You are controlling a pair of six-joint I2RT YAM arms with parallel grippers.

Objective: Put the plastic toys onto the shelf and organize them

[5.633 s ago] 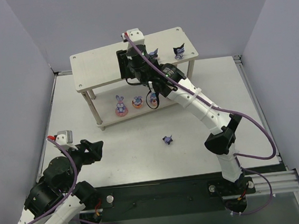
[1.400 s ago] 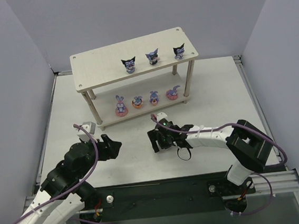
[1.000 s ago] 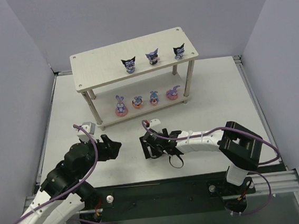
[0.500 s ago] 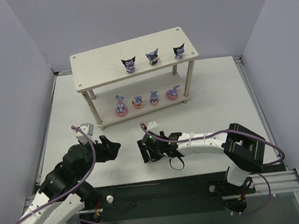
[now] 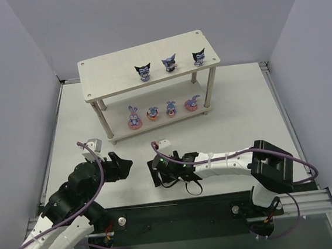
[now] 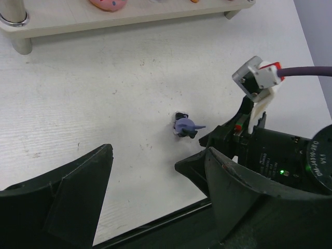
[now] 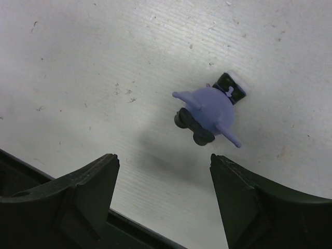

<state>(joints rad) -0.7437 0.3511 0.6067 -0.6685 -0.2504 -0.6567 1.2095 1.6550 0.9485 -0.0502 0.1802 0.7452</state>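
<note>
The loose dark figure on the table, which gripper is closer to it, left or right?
Right. The right gripper hovers directly over the dark figure, jaws open beside it; the left gripper faces it, open, from farther back.

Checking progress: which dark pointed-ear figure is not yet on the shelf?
The dark figure on the table, beneath the right claw; the other three stand on the shelf's top board.

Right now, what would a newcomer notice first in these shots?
The two-tier shelf at the far side carries neat rows: three dark pointed-ear figures on top, four other figures below. One stray dark figure lies on the table towards its near edge, the right gripper open and aimed at it.
</note>
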